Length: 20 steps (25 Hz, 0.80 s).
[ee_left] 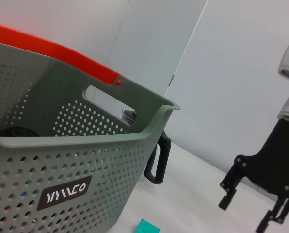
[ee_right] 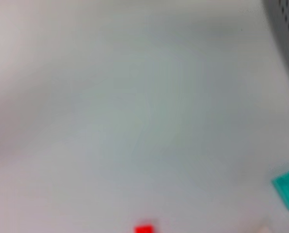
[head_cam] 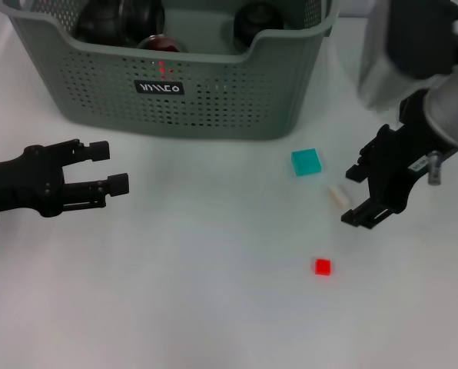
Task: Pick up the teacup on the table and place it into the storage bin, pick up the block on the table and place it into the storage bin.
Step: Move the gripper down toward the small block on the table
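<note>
- Right gripper [head_cam: 361, 196] hangs over the right side of the white surface [head_cam: 214, 292], jaws parted and nothing between them.
- Just beside its fingertips, on the side toward the middle of the surface, lies a small pale block [head_cam: 337, 194]; its long axis looks to run slightly diagonal, but it is too small to be sure.
- A teal block [head_cam: 306, 161] sits a little farther on, toward the storage bin [head_cam: 214, 100]; a red block [head_cam: 323, 267] lies nearer the robot, well apart from both.
- Which block the task means I cannot tell; all three lie on the right arm's side, so that arm is clearly the nearer one.
- Left gripper [head_cam: 112, 167] is out on the left, low and level, fingers spread and empty, well apart from every block.
- The bin stands at the back, dark rounded things already inside it; no teacup is left out on the surface, so I judge the block step is in hand.
- The black handle [ee_left: 159, 158] of a glass pot shows just behind the bin in the left wrist view.
</note>
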### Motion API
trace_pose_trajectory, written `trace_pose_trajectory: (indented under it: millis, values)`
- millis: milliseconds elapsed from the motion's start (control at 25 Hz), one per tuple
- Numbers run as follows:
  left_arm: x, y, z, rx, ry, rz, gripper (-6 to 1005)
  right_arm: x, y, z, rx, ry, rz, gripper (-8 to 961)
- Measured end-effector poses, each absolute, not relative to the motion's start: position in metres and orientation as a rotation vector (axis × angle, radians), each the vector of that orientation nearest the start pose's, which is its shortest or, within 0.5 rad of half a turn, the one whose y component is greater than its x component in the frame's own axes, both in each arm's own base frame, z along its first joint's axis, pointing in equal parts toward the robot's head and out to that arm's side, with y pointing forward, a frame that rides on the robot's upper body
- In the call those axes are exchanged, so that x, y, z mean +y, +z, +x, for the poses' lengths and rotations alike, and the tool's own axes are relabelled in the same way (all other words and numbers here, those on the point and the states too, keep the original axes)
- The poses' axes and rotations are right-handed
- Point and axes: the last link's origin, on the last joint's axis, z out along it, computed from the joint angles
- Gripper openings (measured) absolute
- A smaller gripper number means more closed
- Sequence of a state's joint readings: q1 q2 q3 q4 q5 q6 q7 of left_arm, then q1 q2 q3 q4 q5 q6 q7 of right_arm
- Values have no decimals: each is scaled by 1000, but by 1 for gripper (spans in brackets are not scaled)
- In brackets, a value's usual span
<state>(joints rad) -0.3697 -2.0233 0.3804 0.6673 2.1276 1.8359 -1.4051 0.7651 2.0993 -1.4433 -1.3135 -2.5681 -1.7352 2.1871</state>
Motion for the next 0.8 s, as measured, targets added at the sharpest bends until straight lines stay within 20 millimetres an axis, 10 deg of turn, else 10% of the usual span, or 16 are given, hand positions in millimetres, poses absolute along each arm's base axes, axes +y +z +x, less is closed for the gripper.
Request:
trace_pose_trajectory:
  millis: [800]
  values:
    - [262, 48, -322, -884, -841, -2584, 860, 374, -74, 145, 276, -809, -2896, 711]
